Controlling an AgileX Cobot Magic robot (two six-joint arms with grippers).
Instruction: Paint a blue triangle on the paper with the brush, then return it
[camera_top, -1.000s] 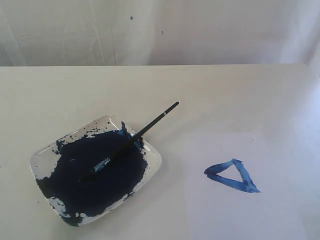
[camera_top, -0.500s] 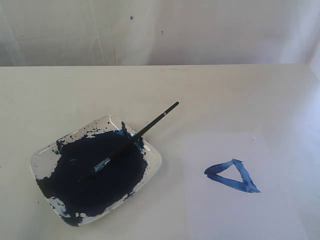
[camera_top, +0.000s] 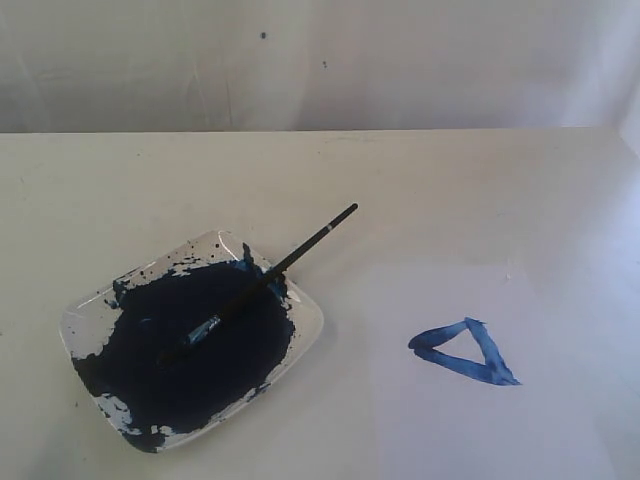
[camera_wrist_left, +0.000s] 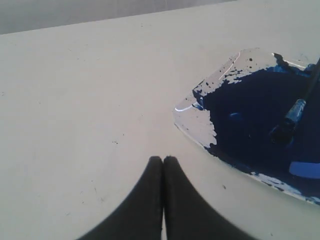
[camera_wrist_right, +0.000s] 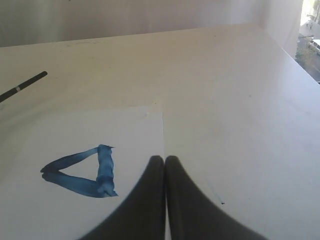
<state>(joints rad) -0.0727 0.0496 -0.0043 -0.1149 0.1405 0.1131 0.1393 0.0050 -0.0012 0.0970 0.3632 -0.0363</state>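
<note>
The black brush (camera_top: 262, 283) lies across the paint dish (camera_top: 306, 318), its tip in the dark-blue paint pool (camera_top: 190, 345) and its handle end jutting over the table. On the white paper (camera_top: 480, 420) at the right sits the blue triangle (camera_top: 464, 352), also seen in the right wrist view as the blue triangle (camera_wrist_right: 82, 171) on the paper (camera_wrist_right: 125, 130). The brush's handle end (camera_wrist_right: 22, 86) shows there too. My left gripper (camera_wrist_left: 163, 159) is shut and empty beside the dish (camera_wrist_left: 195, 117). My right gripper (camera_wrist_right: 165, 159) is shut and empty over the paper's edge. Neither gripper shows in the exterior view.
The cream table (camera_top: 450, 190) runs back to a pale wall (camera_top: 320, 60). Paint splatters speckle the dish rim. The table's right edge (camera_wrist_right: 292, 55) drops off beside a bright window area.
</note>
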